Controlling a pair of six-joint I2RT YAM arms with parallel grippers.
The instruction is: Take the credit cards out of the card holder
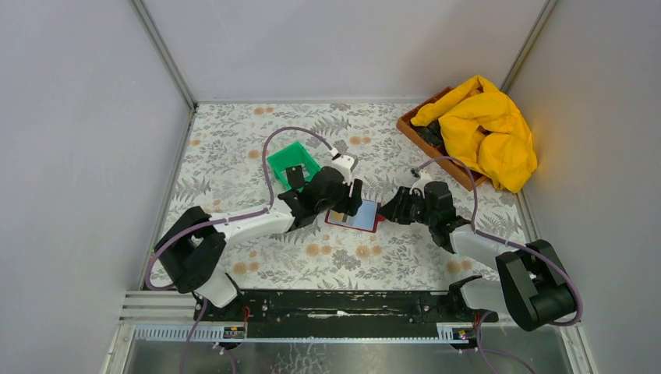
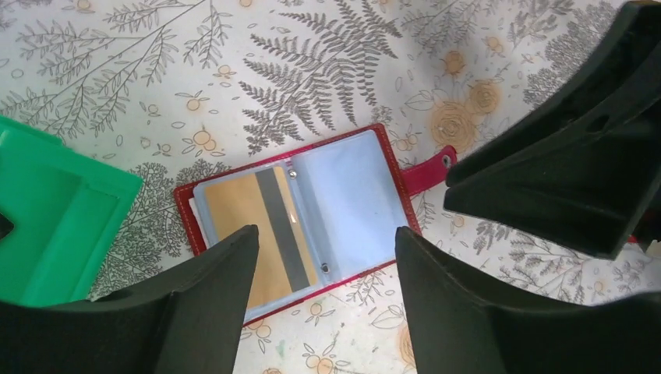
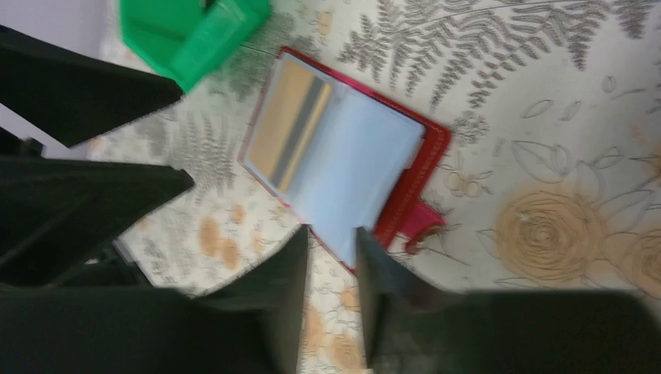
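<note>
Left pincer (image 2: 326, 234): released, fingers wide apart, nothing between them. Directly beneath it lies the card holder (image 2: 351, 195), flat and spread open, pale sleeves upward.

Under my left finger sits the gold card (image 2: 234, 206) (the only card I can make out), grey stripe showing, tucked inside a clear sleeve. I judge it light, stiff and slick. The sleeve is soft film that may cling and lift with it. A flat pinch from above finds little purchase, so the best hold is on whatever short edge stands proud of the sleeve mouth.

Right pincer (image 3: 331, 238): fingers narrowly parted at the holder's red edge, just beside the snap tab (image 3: 417, 222). The view is blurred, and I cannot tell whether it nips that edge. The holder itself looks light, so it could slide or rise unless pinned.

Left of my left pincer, close by, stands the green bin (image 2: 54, 210).

The surface is a fern-printed tablecloth (image 2: 351, 47), flat and matte. Far beyond my right pincer, a yellow cloth (image 1: 487, 128) is heaped over a brown tray (image 1: 413, 125). Pale walls enclose three sides.
</note>
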